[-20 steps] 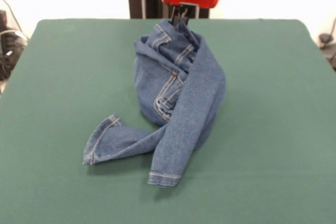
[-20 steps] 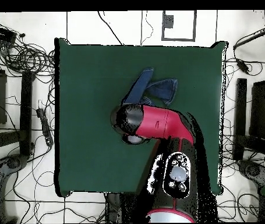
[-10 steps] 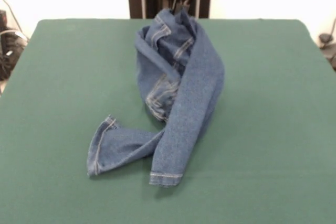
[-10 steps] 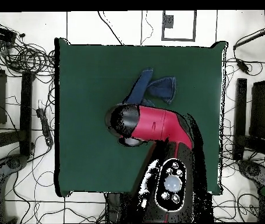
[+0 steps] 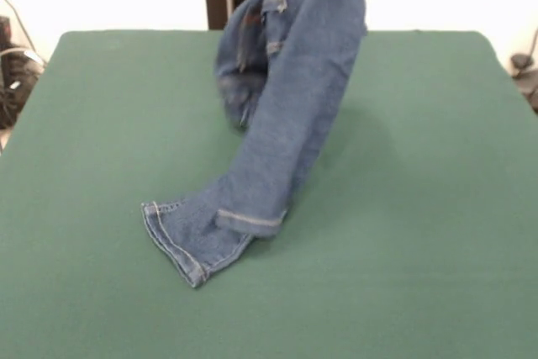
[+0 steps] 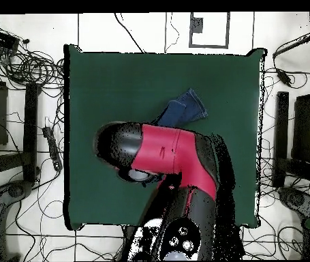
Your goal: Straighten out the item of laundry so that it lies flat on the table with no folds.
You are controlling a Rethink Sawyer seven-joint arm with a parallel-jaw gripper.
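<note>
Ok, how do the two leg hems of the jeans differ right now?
The nearer hem lies flat on the table; the farther hem rests on top of the other leg, off the cloth. The nearer hem runs diagonally in the front view; the farther hem runs almost level. Both are blue denim with pale stitching, and both stay low while the rest of the jeans rises out of the picture's top.

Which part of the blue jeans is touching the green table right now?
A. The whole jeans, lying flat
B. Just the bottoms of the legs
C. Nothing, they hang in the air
B: in the front view the jeans are lifted up past the top of the picture, and only the leg ends with their hems rest on the table.
</note>
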